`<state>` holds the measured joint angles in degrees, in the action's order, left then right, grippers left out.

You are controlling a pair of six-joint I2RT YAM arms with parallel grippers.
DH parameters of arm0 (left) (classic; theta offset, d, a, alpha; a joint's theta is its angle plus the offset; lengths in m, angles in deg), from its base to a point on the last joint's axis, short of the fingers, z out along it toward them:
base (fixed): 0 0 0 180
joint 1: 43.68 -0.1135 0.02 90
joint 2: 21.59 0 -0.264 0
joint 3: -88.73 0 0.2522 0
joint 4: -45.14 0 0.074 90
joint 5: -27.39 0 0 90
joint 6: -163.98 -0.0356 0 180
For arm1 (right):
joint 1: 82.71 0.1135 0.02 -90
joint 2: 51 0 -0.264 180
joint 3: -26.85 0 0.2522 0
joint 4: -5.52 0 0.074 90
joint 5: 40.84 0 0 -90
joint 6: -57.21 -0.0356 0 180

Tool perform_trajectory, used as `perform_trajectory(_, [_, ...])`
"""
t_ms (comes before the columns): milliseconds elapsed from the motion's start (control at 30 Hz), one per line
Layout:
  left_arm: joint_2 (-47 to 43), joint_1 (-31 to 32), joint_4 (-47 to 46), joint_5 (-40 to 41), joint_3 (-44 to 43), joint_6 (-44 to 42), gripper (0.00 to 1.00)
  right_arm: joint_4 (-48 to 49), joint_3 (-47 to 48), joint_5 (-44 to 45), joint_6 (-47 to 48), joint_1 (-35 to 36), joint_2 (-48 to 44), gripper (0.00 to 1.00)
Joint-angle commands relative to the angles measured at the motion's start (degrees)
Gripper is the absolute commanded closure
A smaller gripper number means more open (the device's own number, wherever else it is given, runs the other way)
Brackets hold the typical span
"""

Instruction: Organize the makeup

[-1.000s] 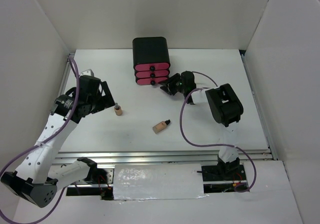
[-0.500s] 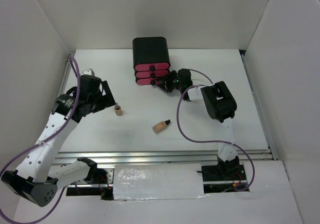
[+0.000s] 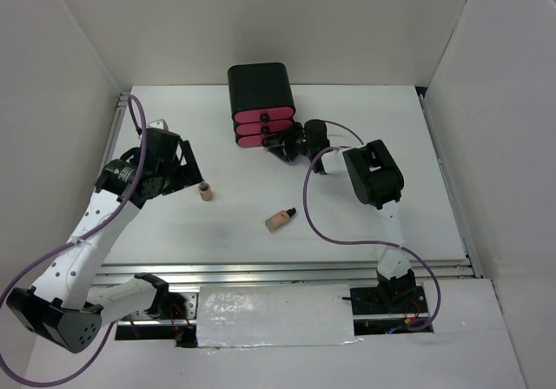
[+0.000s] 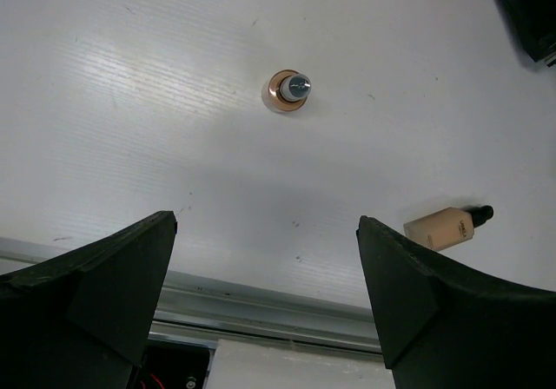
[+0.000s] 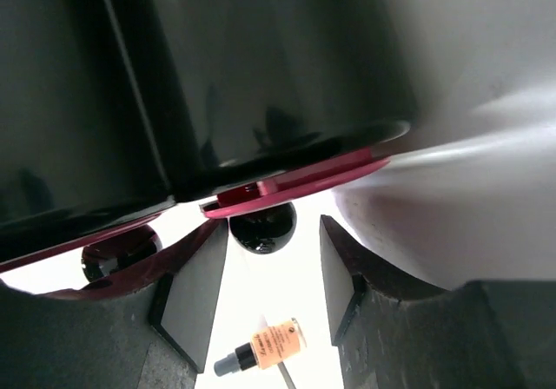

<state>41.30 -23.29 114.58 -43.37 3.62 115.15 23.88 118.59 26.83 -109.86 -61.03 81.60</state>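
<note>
Your left gripper [image 4: 268, 222] hangs well left of the glossy black box [image 3: 261, 94], blunt dark fingers spread wide, nothing in them. One beige bottle [image 3: 205, 191] stands upright front-left of the box, dark cap up. The other bottle [image 3: 280, 220] lies on its side well in front of the box. Your right gripper [image 5: 274, 250] is at the box's bottom pink drawer [image 5: 295, 183], fingers parted either side of its round shiny knob [image 5: 262, 226], not clamped on it.

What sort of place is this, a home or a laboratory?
Probably a robot laboratory bench: plain white walls enclose the table, the left arm and right arm are mounted at its near edge, and a drawer box sits as a prop.
</note>
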Motion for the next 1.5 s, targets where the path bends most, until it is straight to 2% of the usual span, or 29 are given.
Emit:
perform_trajectory(0, [-0.05,-0.25,-0.84,1.41,-1.42,-1.35,0.01,0.23,3.23,-0.88,0.09,0.83,1.35,0.46])
perform_trajectory(233, [-0.14,-0.25,-0.75,1.85,-1.42,-2.06,0.01,3.12,2.97,-0.26,-0.62,1.18,1.97,0.57])
perform_trajectory(533, [0.04,-0.25,-1.01,1.15,-0.89,-2.67,0.01,7.60,0.96,0.71,-2.55,1.36,2.58,0.62])
perform_trajectory(567, [0.04,-0.25,-1.10,1.06,-0.81,-2.67,0.01,7.43,0.95,0.71,-2.64,1.44,2.41,0.67])
perform_trajectory(700, [-0.05,-0.25,-1.36,0.62,-0.46,-2.85,0.01,8.48,-1.32,0.62,-2.11,1.79,1.09,0.71])
perform_trajectory(967, [-0.40,-0.25,-1.89,-0.35,0.42,-2.50,0.01,13.32,-8.79,0.71,-2.46,2.41,-2.69,0.71])
perform_trajectory(1467, [-1.19,-0.25,-3.38,-1.31,2.36,-1.79,0.01,16.66,-20.31,-1.75,-0.53,3.46,-10.95,0.72])
